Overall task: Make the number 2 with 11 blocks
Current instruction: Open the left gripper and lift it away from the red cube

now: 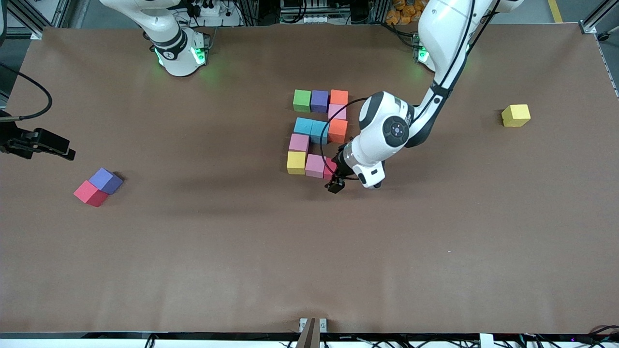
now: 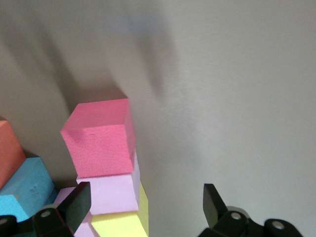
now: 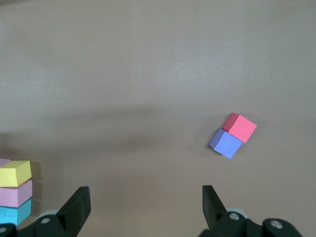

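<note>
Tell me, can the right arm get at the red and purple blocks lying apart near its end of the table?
Probably yes: the red block and purple block lie on open table, nothing around them, and the right gripper is open with both in view.

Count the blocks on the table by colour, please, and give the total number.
green: 1
purple: 2
orange: 2
pink: 3
light blue: 2
yellow: 2
red: 2, one partly hidden under the left gripper
total: 14 blocks
</note>
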